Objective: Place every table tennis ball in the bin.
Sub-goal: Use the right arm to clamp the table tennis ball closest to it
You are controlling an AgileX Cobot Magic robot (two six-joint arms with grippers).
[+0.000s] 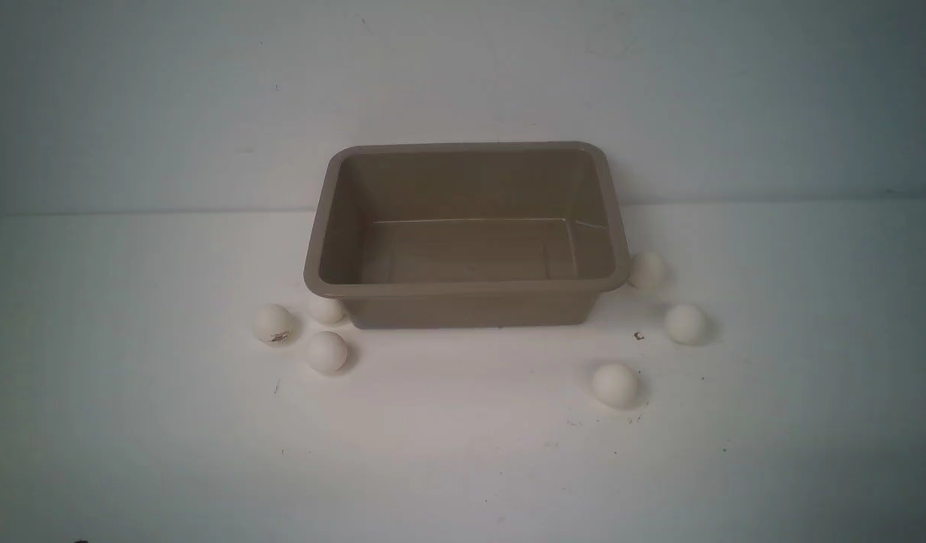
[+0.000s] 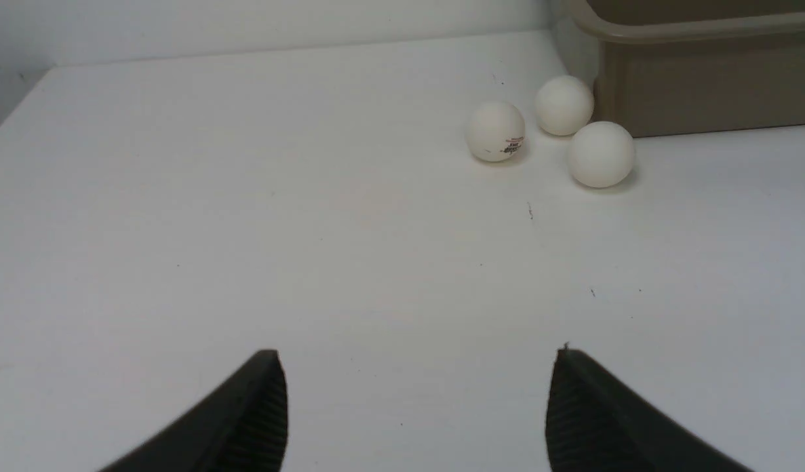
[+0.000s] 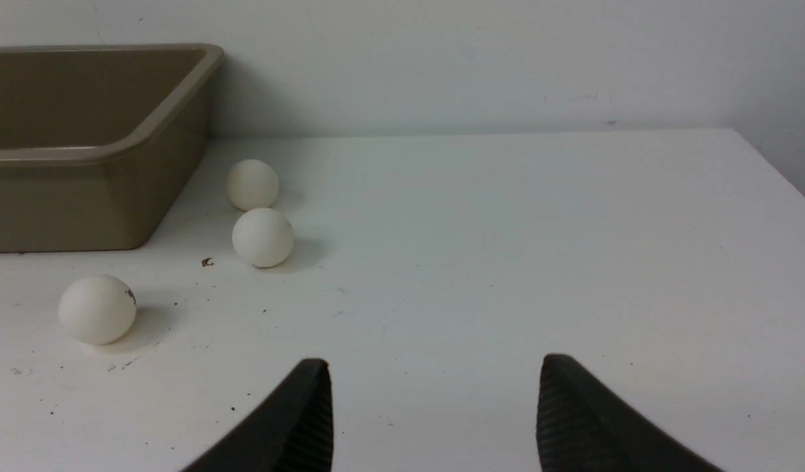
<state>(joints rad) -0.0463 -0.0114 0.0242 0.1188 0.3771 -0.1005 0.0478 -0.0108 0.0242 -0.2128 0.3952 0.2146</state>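
- The bin [image 1: 467, 289] stands with its long side facing the robot; I can see no ball inside it. All six balls lie on the white table [image 1: 463, 467], so the task is, I think, at its beginning.
- Near the bin's eight o'clock are three table tennis balls: the printed ball [image 1: 273, 324], the nearest left ball [image 1: 327, 352] and one partly under the rim [image 1: 326, 310].
- Toward four o'clock are three others: the near right ball [image 1: 615, 385], the middle one [image 1: 685, 324] and the far one [image 1: 648, 271] beside the wall.
- The left gripper [image 2: 417, 357] is open and empty; its balls lie ahead, at about one o'clock.
- The right gripper [image 3: 436, 362] is also open, holding nothing; its balls lie near eleven o'clock.
- Each arm should probably serve its nearer group; round balls have no long axis.
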